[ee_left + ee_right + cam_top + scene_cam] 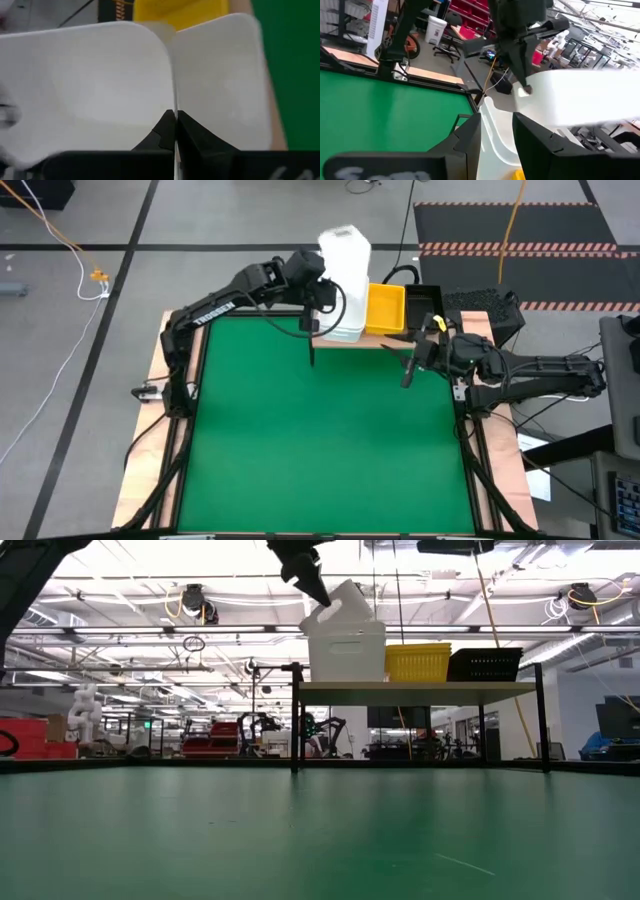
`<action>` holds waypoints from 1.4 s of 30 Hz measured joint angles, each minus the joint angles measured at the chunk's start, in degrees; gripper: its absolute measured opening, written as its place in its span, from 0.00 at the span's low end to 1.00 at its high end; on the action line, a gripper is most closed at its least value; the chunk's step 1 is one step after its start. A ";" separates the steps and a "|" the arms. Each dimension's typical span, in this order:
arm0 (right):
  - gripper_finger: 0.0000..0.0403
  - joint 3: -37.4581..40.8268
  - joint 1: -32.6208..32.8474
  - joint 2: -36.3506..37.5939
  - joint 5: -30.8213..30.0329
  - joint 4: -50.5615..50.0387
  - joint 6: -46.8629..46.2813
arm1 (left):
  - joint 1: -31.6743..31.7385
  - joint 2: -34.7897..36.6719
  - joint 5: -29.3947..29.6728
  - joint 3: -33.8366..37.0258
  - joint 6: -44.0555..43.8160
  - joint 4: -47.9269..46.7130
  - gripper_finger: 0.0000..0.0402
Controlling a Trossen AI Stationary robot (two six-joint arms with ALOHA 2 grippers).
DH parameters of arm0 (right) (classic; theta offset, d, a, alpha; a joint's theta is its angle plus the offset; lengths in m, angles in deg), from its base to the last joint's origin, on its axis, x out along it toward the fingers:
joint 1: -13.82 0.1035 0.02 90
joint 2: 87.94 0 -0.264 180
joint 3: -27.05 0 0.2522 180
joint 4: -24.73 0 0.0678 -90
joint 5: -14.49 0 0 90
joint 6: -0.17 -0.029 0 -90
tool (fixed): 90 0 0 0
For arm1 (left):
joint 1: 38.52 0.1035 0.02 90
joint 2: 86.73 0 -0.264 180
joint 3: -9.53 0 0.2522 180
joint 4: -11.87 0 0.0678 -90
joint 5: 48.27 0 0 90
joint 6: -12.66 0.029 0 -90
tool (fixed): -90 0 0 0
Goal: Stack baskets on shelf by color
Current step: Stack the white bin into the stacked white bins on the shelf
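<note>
- Gripping a tilted white basket (pixel 340 602) by its wall, the left end effector (pixel 310 585) is clenched on it above the white stack (pixel 347 650), probably angling it to nest there.
- On the shelf (pixel 415 686), the yellow baskets (pixel 417 661) sit in the middle and the black baskets (pixel 484 664) right, grouped by color.
- Right end effector (pixel 410 370) hangs released near the shelf over the desk (pixel 330 440), holding nothing.

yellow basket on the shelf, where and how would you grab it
Take the yellow basket by a long rim wall, coming straight down from above. It sits upright and open-topped on the shelf, so a finger can drop inside. White baskets press one side and the black basket the other, so side approaches look blocked. The right end effector is nearer; the left end effector holds a tilted white basket.
</note>
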 joint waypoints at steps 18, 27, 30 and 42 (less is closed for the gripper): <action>0.26 -0.02 0.01 0.00 0.01 -0.56 -0.42 | -4.61 3.35 0.04 -0.09 -7.28 -3.56 0.01; 0.26 -0.02 0.01 0.00 0.01 -0.56 -1.26 | -5.33 3.48 -0.42 -0.09 -13.64 -6.73 0.01; 0.26 -0.02 0.01 -0.02 0.01 -0.56 -1.28 | -5.91 3.50 -0.41 -0.07 -14.01 -6.76 0.03; 0.26 -0.02 0.01 -0.03 0.03 -0.59 -1.30 | -6.65 3.52 1.38 -0.07 -13.70 -5.79 0.19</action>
